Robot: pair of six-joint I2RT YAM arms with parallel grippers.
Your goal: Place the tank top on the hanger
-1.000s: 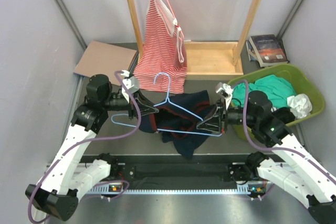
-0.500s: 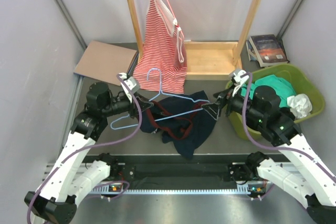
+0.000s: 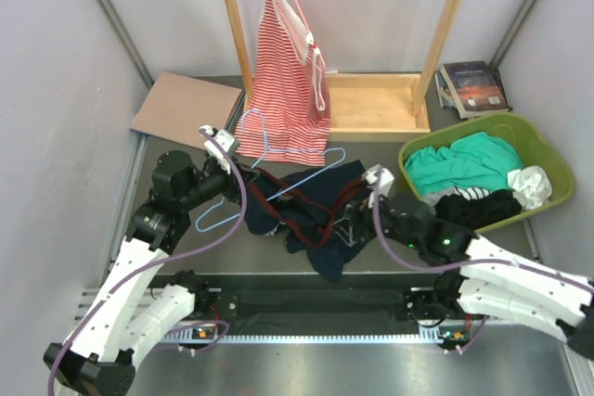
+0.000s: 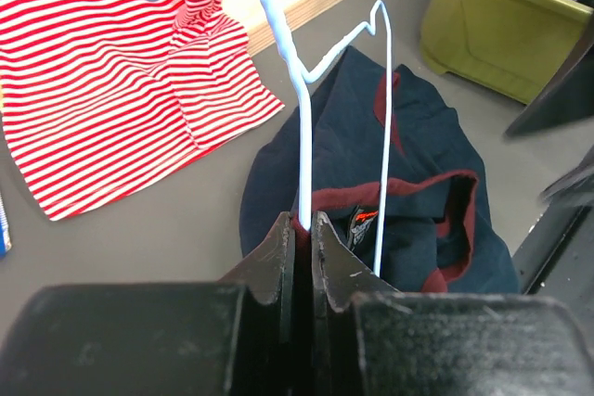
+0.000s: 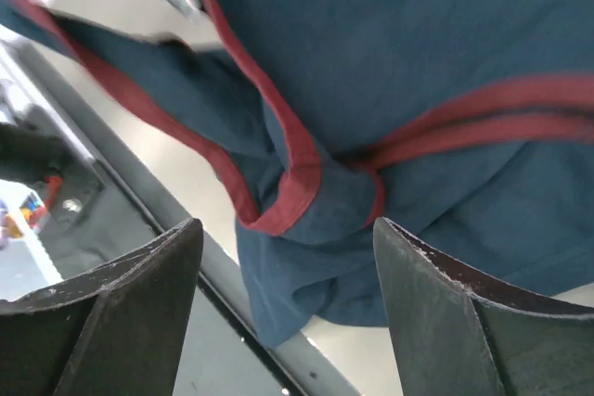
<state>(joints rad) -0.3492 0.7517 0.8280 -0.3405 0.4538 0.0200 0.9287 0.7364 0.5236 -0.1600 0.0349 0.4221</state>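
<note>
**Left gripper (image 3: 246, 183) (image 4: 302, 229) pinches the hanger; right gripper (image 3: 345, 227) (image 5: 288, 229) gapes over the tank top**

Clamped tight, the left gripper has its two fingers pressed together on one light-blue wire of the hanger (image 3: 278, 159) (image 4: 299, 118). From that grip the hanger stands tilted, its hook up toward the hem of the striped tank top (image 3: 283, 71) (image 4: 102, 81) and its far corner reaching out over the navy cloth. A second wire of the hanger runs down across the red trim; whether it passes inside the garment I cannot tell.

The right gripper has its fingers spread wide and holds nothing. It sits low over the right side of the tank top (image 3: 316, 220) (image 4: 418, 155) (image 5: 418, 44), a bunched fold of red-edged navy fabric showing between the two fingers.

The tank top lies crumpled on the dark desk (image 3: 380, 150) (image 4: 186, 220), between the two arms and just in front of the wooden rack (image 3: 371, 104). The striped tank top hangs from that rack, its hem on the desk beside the hanger hook.

To the right stands a green bin (image 3: 548, 150) holding a green garment (image 3: 464, 159) and other clothes. Books (image 3: 473, 85) lie behind it, and a cardboard sheet (image 3: 186, 104) lies at the back left.
</note>
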